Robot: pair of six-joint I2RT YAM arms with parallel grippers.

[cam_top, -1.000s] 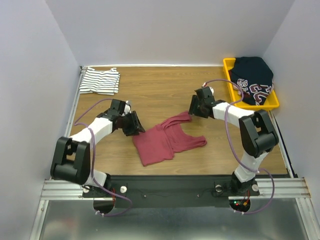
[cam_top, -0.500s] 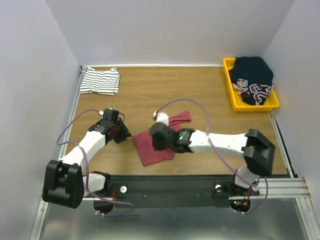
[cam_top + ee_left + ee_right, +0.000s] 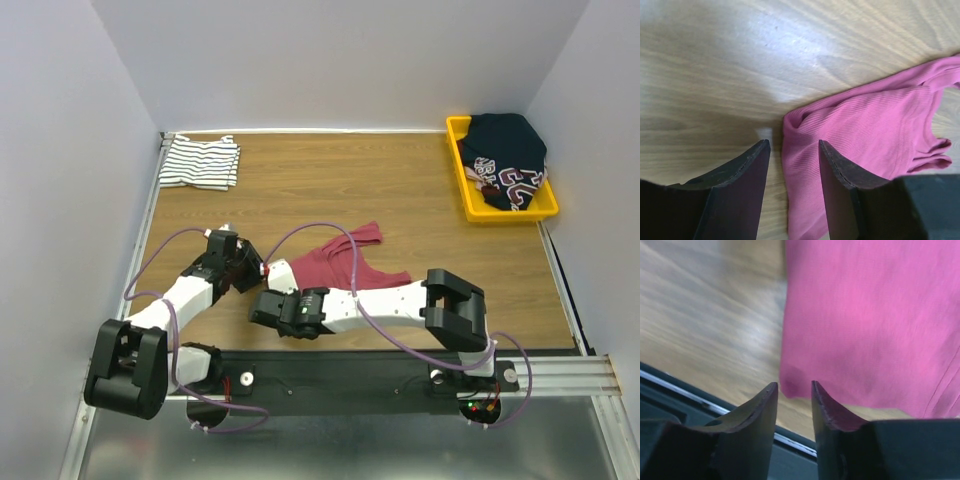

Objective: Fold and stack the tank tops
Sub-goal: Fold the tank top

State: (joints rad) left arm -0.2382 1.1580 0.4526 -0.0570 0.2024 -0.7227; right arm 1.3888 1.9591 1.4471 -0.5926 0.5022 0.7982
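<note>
Pale walls close in a wooden bench (image 3: 420, 210), and the work sits toward its near side. The maroon tank top (image 3: 335, 262) lies rumpled and only loosely doubled, not yet a neat fold. The striped tank top (image 3: 200, 163) lies folded well beyond the left pincer (image 3: 257, 272), in the far corner.

From its wrist view, the left pincer (image 3: 792, 145) is about half open and holds nothing. One corner of the maroon top (image 3: 865, 135) lies just ahead of it, in line with the gap. The right pincer (image 3: 793, 386) is also parted, more narrowly, and the garment's near corner (image 3: 865, 315) shows just past its tips. I'd say the step in hand is taking hold of two corners along one edge of the maroon top, ready to fold it.

The next move, as I judge it, calls for each pincer to settle low over its corner and pinch every layer of cloth. Then both should lift evenly so the fabric doesn't drag or bunch.

From overhead, the right arm (image 3: 380, 300) lies across the near part of the garment and hides it, but the right pincer (image 3: 268, 306) is easy to pick out. The right wrist view is blurred, so I can't tell whether those tips touch cloth or bench. Well beyond the right pincer, a yellow tray (image 3: 458, 160) holds a dark garment (image 3: 505, 150) too bundled to identify.
</note>
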